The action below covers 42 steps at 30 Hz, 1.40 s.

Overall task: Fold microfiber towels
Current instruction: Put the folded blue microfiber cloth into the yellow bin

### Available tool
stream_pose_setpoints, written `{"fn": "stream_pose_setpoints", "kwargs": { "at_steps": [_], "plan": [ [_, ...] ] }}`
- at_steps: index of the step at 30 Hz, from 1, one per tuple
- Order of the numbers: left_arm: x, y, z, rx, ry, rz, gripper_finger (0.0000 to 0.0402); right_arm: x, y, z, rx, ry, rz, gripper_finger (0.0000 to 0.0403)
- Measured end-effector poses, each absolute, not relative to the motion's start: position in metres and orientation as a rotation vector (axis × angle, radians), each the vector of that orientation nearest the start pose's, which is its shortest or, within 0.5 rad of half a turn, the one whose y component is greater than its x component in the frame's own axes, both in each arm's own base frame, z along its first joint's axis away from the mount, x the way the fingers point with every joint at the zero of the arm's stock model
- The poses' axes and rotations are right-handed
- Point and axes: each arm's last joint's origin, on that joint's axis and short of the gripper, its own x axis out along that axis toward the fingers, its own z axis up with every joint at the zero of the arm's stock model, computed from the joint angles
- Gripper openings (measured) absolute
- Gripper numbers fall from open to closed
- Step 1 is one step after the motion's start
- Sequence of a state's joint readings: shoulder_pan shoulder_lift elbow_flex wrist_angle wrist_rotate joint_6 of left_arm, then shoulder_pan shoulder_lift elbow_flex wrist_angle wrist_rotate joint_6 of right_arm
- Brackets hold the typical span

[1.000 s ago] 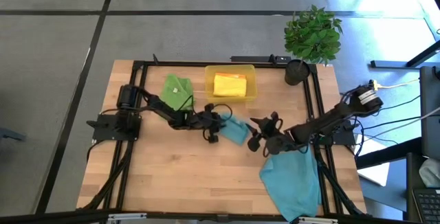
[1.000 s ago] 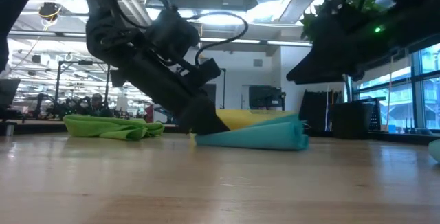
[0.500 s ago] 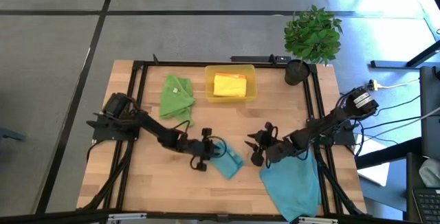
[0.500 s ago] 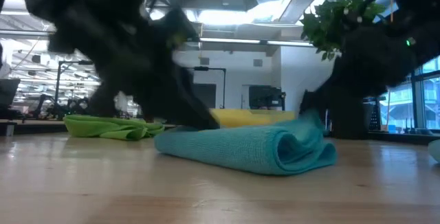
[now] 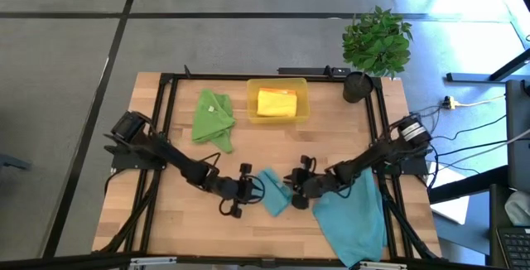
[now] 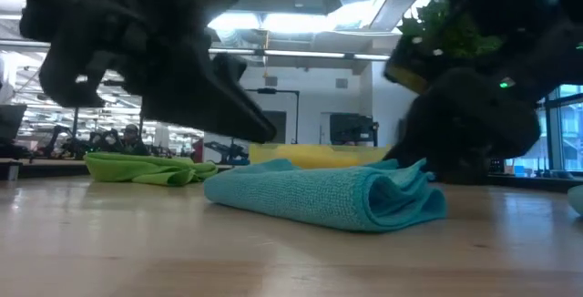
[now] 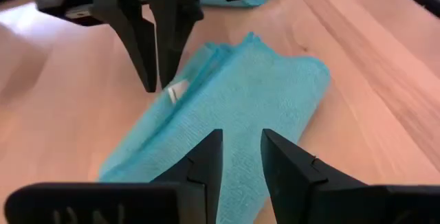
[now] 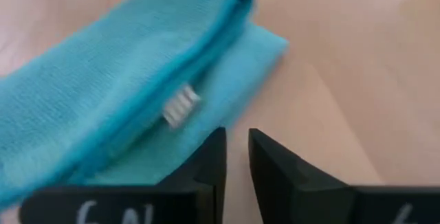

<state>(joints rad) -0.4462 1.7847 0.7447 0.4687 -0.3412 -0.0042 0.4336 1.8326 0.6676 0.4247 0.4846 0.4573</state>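
both arms drawn nearer, teal towel (image 5: 273, 191) folded, rumpled

A wooden table (image 5: 182, 220) with a black frame (image 5: 166, 79) stands on a grey floor (image 5: 74, 46). At its far edge is a translucent yellow tray (image 5: 303, 104), also visible in the low view (image 6: 273, 154). At the far right corner stands a green plant (image 5: 377, 40) in a dark pot (image 5: 357, 87). In the low view, the room behind shows ceiling lights (image 6: 301, 22) and a seated person (image 6: 128, 134) far away
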Motion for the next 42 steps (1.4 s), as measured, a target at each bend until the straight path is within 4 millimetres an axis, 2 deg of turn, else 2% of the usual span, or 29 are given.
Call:
{"fn": "stream_pose_setpoints", "kwargs": {
  "at_steps": [6, 11, 14, 16, 19, 22, 25, 28, 31, 34, 37, 42],
  "plan": [
    [0.301, -0.136, 0.121, 0.202, 0.583, -0.089, 0.0092, 0.319, 0.114, 0.087, 0.095, 0.677, -0.165, 0.0053],
    [0.299, -0.139, 0.121, 0.206, 0.580, -0.094, 0.0092, 0.330, 0.110, 0.091, 0.031, 0.709, -0.187, 0.0053],
    [0.299, -0.140, 0.121, 0.206, 0.577, -0.095, 0.0092, 0.330, 0.109, 0.100, -0.029, 0.716, -0.209, 0.0053],
    [0.299, -0.140, 0.121, 0.212, 0.574, -0.080, 0.0092, 0.326, 0.107, 0.113, -0.044, 0.712, -0.257, 0.0053],
    [0.301, -0.137, 0.122, 0.217, 0.573, -0.056, 0.0092, 0.315, 0.109, 0.129, -0.042, 0.705, -0.329, 0.0053],
    [0.303, -0.131, 0.122, 0.215, 0.574, -0.036, 0.0092, 0.306, 0.120, 0.141, -0.030, 0.668, -0.338, 0.0053],
    [0.306, -0.124, 0.122, 0.219, 0.575, -0.010, 0.0092, 0.307, 0.136, 0.148, 0.011, 0.584, -0.278, 0.0053],
    [0.309, -0.116, 0.122, 0.211, 0.577, 0.019, 0.0092, 0.311, 0.150, 0.141, 0.031, 0.539, -0.209, 0.0053],
    [0.312, -0.109, 0.122, 0.205, 0.578, 0.039, 0.0092, 0.313, 0.158, 0.126, 0.039, 0.537, -0.195, 0.0053],
    [0.314, -0.104, 0.120, 0.191, 0.581, 0.058, 0.0092, 0.314, 0.158, 0.107, 0.058, 0.573, -0.217, 0.0053],
    [0.316, -0.099, 0.110, 0.186, 0.612, 0.073, 0.0092, 0.313, 0.157, 0.093, 0.072, 0.605, -0.250, 0.0053],
    [0.320, -0.094, 0.092, 0.169, 0.649, 0.097, 0.0092, 0.314, 0.156, 0.084, 0.100, 0.614, -0.276, 0.0053]
  ]
}}
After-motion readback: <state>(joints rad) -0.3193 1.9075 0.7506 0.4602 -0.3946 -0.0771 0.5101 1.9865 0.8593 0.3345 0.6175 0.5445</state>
